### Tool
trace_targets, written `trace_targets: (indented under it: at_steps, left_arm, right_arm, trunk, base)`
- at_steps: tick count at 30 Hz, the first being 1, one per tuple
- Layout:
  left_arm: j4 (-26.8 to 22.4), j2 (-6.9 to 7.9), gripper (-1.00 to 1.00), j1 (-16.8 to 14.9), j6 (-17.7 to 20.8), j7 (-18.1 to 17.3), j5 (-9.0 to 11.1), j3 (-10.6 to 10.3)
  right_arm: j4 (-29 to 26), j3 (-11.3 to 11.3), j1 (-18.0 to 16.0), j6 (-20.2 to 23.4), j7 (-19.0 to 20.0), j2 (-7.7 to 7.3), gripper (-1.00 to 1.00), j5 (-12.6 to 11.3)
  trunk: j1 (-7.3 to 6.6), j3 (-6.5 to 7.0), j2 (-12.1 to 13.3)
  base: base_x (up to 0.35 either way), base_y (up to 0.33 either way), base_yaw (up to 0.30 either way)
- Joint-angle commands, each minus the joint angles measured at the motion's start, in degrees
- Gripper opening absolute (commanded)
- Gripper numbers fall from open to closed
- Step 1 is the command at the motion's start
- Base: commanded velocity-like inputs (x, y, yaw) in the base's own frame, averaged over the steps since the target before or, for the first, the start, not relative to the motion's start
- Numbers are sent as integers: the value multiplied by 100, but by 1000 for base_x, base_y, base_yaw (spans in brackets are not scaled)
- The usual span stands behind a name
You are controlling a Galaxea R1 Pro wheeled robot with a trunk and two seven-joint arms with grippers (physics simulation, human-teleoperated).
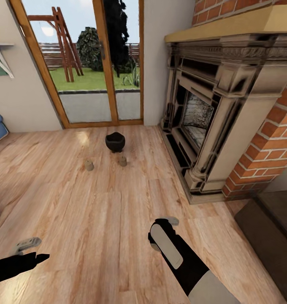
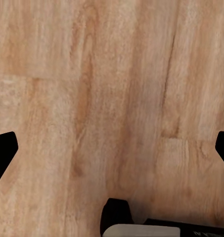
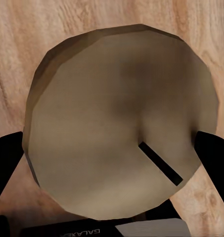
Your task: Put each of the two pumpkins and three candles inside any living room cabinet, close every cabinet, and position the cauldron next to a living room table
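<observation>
On the wood floor [image 1: 97,219] before the glass doors [image 1: 97,63], the cauldron [image 1: 115,142] sits upright, w/ two candles just in front of it: one [image 1: 89,165] to its left, one [image 1: 123,161] to its right, both standing, apart from each other and from the pot. Fireplace [image 1: 211,114] w/ brick surround stands at right, well apart from them. A dark, box-like piece of furniture stands at the lower right corner.

Right gripper [image 3: 112,163] is clamped on a third candle [image 3: 116,108]: right wrist view looks onto its round top, dark wick [image 3: 160,163] lying across it, black fingers [image 3: 213,158] pressed at both sides of the rim. In head view the right arm [image 1: 181,257] points down at the floor.

Left gripper [image 2: 112,148] is spread wide, fingertips [image 2: 3,148] at opposite edges of left wrist view, bare planks between. In head view it hangs low at the left edge, nr the floor.
</observation>
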Motion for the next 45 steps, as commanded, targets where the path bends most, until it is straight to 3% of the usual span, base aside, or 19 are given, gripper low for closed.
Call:
trace_targets:
  at_steps: [1,5,9,32,45]
  left_arm:
    - [0,0,100,0,0,0,0,-1]
    - [0,-7,100,0,0,0,0,-4]
    - [0,-17,100,0,0,0,0,-11]
    - [0,-18,100,0,-7,0,0,-12]
    - [0,-18,100,0,-35,9,-1,-20]
  right_arm:
    - [1,1,0,2,1,0,-100,1]
    - [2,147,-1,9,5,0,-100,5]
    - [9,555,-1,-2,26,0,-100,2]
    - [25,596,-1,-7,62,0,-100,1]
    - [29,603,0,-7,62,0,-100,1]
  trunk:
    - [-23,18,42]
    - [-110,90,202]
    - [-198,162,362]
    - [-703,575,1285]
    - [-703,575,1285]
  base:
    - [0,0,-284]
    - [0,0,-153]
    - [0,0,-28]
    - [0,0,13]
    - [12,0,209]
